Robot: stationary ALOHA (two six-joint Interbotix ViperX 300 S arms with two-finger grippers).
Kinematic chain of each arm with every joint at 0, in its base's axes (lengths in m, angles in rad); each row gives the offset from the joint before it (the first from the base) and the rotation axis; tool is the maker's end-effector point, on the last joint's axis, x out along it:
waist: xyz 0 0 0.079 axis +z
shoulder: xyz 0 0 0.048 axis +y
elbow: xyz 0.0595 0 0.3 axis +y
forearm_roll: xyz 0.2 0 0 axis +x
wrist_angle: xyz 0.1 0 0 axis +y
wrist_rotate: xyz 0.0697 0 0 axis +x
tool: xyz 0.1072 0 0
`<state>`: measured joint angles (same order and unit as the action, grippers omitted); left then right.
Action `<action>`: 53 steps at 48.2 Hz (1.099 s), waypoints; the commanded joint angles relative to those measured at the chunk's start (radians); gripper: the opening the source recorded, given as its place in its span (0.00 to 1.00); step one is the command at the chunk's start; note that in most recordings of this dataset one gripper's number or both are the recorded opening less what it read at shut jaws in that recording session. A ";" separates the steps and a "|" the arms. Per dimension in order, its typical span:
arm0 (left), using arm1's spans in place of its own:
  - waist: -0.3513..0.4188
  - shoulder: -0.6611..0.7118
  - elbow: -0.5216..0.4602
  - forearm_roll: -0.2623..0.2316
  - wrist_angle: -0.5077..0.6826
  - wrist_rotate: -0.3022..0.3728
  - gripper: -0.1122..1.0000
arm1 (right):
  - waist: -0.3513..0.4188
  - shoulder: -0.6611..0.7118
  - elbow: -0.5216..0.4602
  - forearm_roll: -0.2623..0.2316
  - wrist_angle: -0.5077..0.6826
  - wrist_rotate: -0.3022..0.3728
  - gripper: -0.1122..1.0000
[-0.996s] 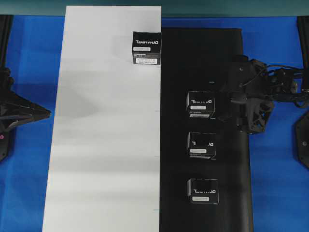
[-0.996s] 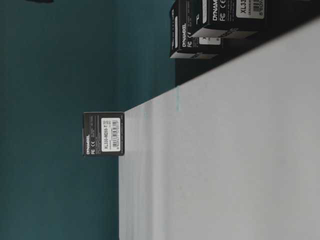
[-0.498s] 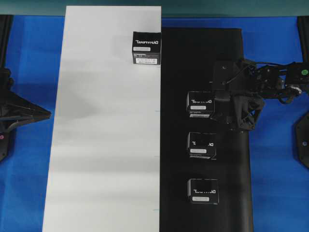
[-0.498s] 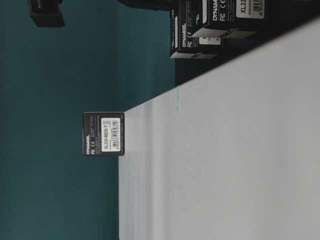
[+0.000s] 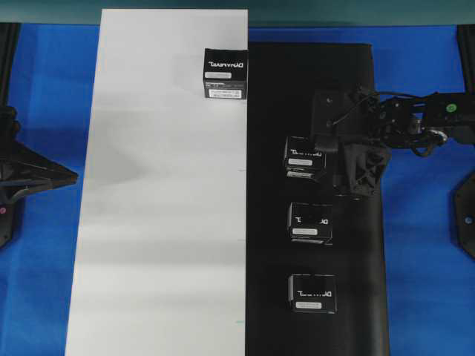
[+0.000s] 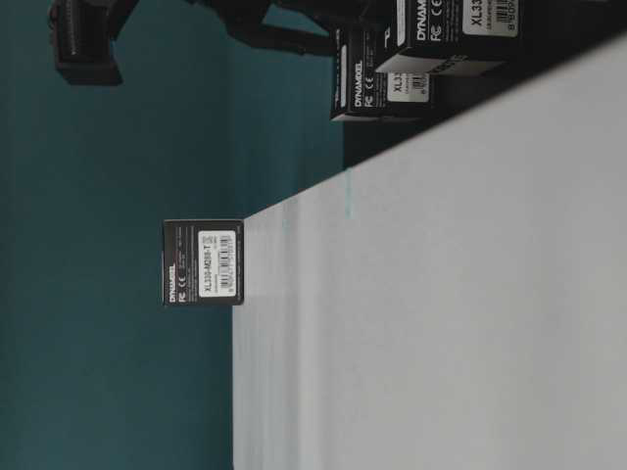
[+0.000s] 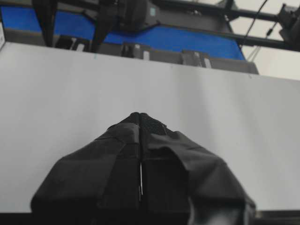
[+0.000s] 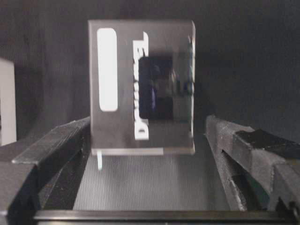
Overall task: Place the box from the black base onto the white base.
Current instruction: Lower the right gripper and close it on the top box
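The box, black with white lettering, is the rearmost of three on the black base and sits slightly askew. My right gripper is open around it. In the right wrist view the box stands between the fingers, close to the left one, with a gap to the right one. The white base lies to the left. My left gripper is shut and empty at the white base's left edge; its closed tips show in the left wrist view.
Two look-alike boxes stand on the black base in front of the right gripper. Another box stands at the white base's rear right edge, also in the table-level view. Blue tabletop surrounds both sheets.
My right gripper has moved left across the black base until its fingers straddle the rearmost box. That box has shifted slightly left and looks tilted. The left arm has not moved.
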<state>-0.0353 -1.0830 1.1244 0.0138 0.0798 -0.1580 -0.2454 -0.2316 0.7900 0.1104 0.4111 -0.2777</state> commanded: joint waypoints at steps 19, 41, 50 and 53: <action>-0.002 -0.009 -0.029 0.003 0.015 -0.005 0.04 | 0.015 0.003 0.103 0.046 -0.255 0.003 0.99; -0.002 -0.011 -0.029 0.002 0.017 -0.054 0.04 | 0.020 0.008 0.117 0.048 -0.322 0.006 0.99; -0.002 -0.011 -0.029 0.003 0.017 -0.054 0.04 | 0.038 0.005 0.123 0.048 -0.341 0.008 0.96; 0.000 -0.011 -0.029 0.002 0.017 -0.054 0.04 | 0.044 0.002 0.130 0.048 -0.351 0.008 0.90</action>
<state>-0.0353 -1.0983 1.1213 0.0138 0.1012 -0.2102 -0.2132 -0.2316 0.9189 0.1549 0.0798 -0.2715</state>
